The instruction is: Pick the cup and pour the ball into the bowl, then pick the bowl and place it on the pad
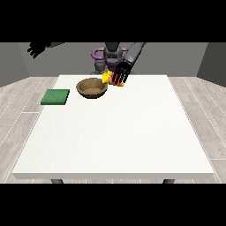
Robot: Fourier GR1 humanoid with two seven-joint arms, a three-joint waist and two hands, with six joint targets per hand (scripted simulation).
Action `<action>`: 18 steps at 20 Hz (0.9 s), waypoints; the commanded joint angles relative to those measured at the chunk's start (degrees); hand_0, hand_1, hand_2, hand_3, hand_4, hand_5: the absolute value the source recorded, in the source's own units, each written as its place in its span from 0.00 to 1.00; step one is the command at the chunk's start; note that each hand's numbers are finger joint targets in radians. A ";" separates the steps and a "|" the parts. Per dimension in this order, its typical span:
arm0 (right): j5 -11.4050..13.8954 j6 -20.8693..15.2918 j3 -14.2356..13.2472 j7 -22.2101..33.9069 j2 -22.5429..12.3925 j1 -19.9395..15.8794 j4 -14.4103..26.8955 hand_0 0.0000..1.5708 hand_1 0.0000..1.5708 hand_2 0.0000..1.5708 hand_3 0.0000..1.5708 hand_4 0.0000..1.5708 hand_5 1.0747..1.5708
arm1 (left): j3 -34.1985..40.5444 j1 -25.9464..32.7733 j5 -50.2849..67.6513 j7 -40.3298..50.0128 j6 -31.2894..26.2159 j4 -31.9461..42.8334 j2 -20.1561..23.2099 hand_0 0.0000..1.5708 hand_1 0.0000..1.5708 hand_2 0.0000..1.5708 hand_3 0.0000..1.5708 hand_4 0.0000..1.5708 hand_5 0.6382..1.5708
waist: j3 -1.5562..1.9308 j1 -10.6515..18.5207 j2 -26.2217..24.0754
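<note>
Cup: the yellow cup [108, 78] is off the table, tipped on its side with its mouth turned toward the bowl, just beside the bowl's rim at the far edge of the table.

Hand on the cup: the hand at the view's right [121, 74] has its dark fingers curled round the cup — it is grasping it, held above the table top.

Other hand: the hand at the view's left [35, 49] is raised high and well away from the table, off to the side; how its fingers lie I cannot tell from here.

Bowl: the brown bowl [92, 87] sits upright on the white table [114, 132], near the far edge, between the cup and the pad.

Ball: the red ball is still in the cup, not in the bowl.

Pad: the green pad [55, 97] lies flat near the table's edge at the view's left, apart from the bowl, nothing on it.

Progress: the cup is picked and tilted, but I'd judge the pour has not begun yet; the ball has not landed.

Left to do: pouring the ball into the bowl, putting the cup aside, taking up the bowl and setting it on the pad.
</note>
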 commanded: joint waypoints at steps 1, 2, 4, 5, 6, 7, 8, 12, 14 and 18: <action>-0.05 1.89 -1.96 -2.75 -1.64 -0.38 5.98 0.00 0.00 0.00 0.00 0.43 0.97 | -4.69 -7.01 -7.97 9.96 -4.28 1.76 -2.13 0.87 0.87 1.00 1.00 0.93 0.96 | -0.07 2.38 0.15; 0.58 0.34 -1.17 -2.36 -1.00 -2.40 5.72 0.00 0.00 0.00 0.00 0.44 0.97 | -5.83 -8.97 -9.45 12.04 -5.40 2.02 -2.61 0.87 0.87 1.00 1.00 0.94 0.96 | -0.09 2.41 0.84; 0.59 2.70 1.14 -0.98 -0.41 -2.45 6.15 0.00 0.00 0.00 0.11 0.45 0.98 | -10.93 -8.93 -12.20 19.48 -6.73 1.66 -2.65 0.83 0.83 1.00 1.00 0.94 0.95 | -0.06 -1.51 -1.70; 0.07 1.32 0.60 -0.65 0.03 -2.88 5.21 0.00 0.00 0.00 0.10 0.45 0.98 | -10.26 -9.24 -13.04 19.44 -8.87 2.72 -2.67 0.84 0.84 1.00 1.00 0.90 0.98 | -0.13 -0.58 -1.85; 0.58 1.88 -0.09 -1.29 -1.31 -3.08 7.51 0.00 0.00 0.00 0.08 0.44 0.97 | -12.63 -10.11 -14.62 21.68 -10.78 2.01 -2.68 0.86 0.86 1.00 1.00 0.87 0.99 | -0.10 0.07 -2.03; 0.91 1.11 -0.01 -1.86 -0.79 -3.17 6.84 0.00 0.00 0.00 0.10 0.44 0.97 | -14.15 -9.75 -17.38 21.50 -9.72 2.93 -2.69 0.87 0.87 1.00 1.00 0.84 0.99 | -0.11 0.86 -2.17; 1.44 0.41 1.65 -0.97 0.29 -4.85 5.61 0.00 0.00 0.00 0.11 0.44 0.97 | -14.66 -13.49 -19.04 25.24 -11.93 4.25 -2.69 0.93 0.93 1.00 1.00 0.80 0.98 | -0.12 -1.20 -1.15; 2.47 1.59 1.67 -4.56 1.11 -3.92 8.73 0.00 0.00 0.00 0.17 0.44 0.97 | -19.65 -17.08 -24.45 29.60 -18.94 4.15 -2.70 0.89 0.89 1.00 1.00 0.66 1.00 | -0.08 -1.54 -0.08; 3.44 0.04 3.01 -2.30 1.72 -5.32 9.92 0.00 0.00 0.00 0.19 0.45 0.97 | -23.59 -12.43 -23.22 30.20 -25.06 -1.53 -2.71 0.47 0.47 1.00 1.00 0.64 1.00 | -0.13 -1.80 -3.89; 4.51 -1.96 4.27 -3.94 4.20 -6.84 9.63 0.00 0.00 0.00 0.21 0.44 0.96 | -26.66 -12.22 -23.82 31.03 -32.41 -6.26 -2.71 0.16 0.16 0.79 0.99 0.69 1.00 | -0.17 -3.03 -2.94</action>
